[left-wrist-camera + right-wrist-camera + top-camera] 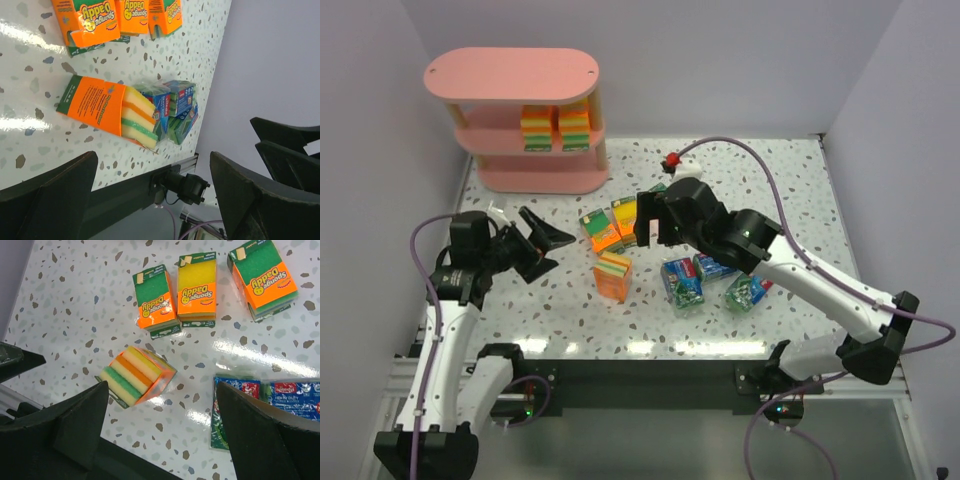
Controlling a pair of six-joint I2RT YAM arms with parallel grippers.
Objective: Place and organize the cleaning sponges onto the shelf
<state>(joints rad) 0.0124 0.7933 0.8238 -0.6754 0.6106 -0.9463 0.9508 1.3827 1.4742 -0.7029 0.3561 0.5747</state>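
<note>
The pink shelf (510,80) stands at the far left with two orange cleaning sponges (555,127) on its middle tier. On the table, three orange packs (197,287) lie in a row and a fourth (137,375) stands on end nearer the front. Blue-green packs (682,283) lie to its right. My right gripper (162,425) hovers open and empty above and to the right of the upright orange pack (613,276). My left gripper (535,243) is open and empty at the left, pointing toward that pack (107,107) and well apart from it.
The table's front edge is a black rail (640,380) with a small camera mount (182,186) under it. White walls (880,90) enclose the back and both sides. The right arm (800,270) stretches across the table's right half above the blue-green packs.
</note>
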